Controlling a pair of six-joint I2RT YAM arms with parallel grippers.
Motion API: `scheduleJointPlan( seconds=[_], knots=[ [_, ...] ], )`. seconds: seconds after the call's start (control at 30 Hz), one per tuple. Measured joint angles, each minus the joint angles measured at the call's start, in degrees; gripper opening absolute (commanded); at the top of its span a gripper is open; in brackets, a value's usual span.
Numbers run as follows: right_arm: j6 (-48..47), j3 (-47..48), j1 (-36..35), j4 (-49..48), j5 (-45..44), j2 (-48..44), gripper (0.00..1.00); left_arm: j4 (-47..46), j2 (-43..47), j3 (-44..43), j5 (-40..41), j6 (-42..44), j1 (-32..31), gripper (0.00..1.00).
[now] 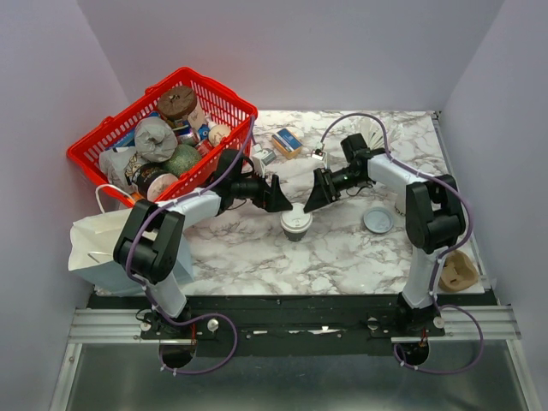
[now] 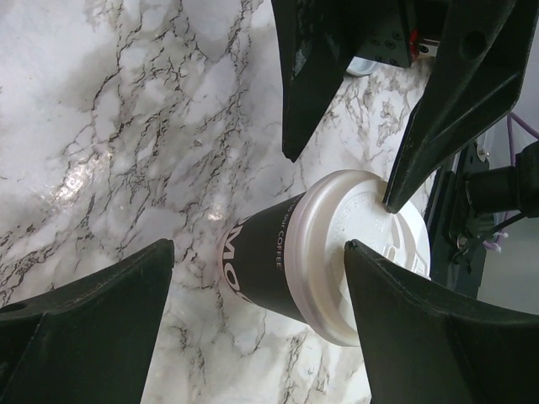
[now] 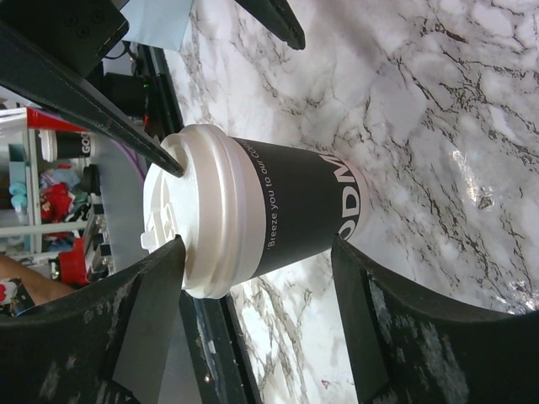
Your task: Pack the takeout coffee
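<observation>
The takeout coffee (image 1: 296,223), dark brown with a white lid, stands upright on the marble table (image 1: 342,257). My left gripper (image 1: 281,199) is open just left of and behind the cup. My right gripper (image 1: 315,199) is open just right of and behind it. The left wrist view has the cup (image 2: 274,265) between my open fingers, and one of the right gripper's fingers (image 2: 438,118) has its tip over the lid. The right wrist view shows the cup (image 3: 286,215) between my open fingers. Neither gripper holds anything.
A red basket (image 1: 224,96) full of goods stands at the back left. A white paper bag (image 1: 98,244) lies at the near left edge. A loose lid disc (image 1: 378,220) lies right of the cup. A small box (image 1: 288,141) lies behind, and a brown object (image 1: 458,272) at the near right.
</observation>
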State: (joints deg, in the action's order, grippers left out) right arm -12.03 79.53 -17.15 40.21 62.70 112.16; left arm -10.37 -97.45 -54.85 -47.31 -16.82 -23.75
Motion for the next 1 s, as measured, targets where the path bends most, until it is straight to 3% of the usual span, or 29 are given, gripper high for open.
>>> scheduleJointPlan(
  seconds=[0.53, 0.73, 1.0],
  knots=[
    [5.92, -1.88, 0.0, -4.26, 2.67, 1.33, 0.68, -6.91, -1.95, 1.51, 0.68, -6.01, 0.17, 0.85],
    [14.34, -10.01, 0.11, -16.46, 5.81, -1.22, 0.67, -14.73, -3.89, 4.02, -0.46, -12.39, 0.46, 0.83],
    [26.97, -21.49, 0.39, -39.69, 6.23, -5.88, 0.67, -24.35, -8.57, 4.5, -4.42, -18.99, 1.64, 0.81]
  ],
)
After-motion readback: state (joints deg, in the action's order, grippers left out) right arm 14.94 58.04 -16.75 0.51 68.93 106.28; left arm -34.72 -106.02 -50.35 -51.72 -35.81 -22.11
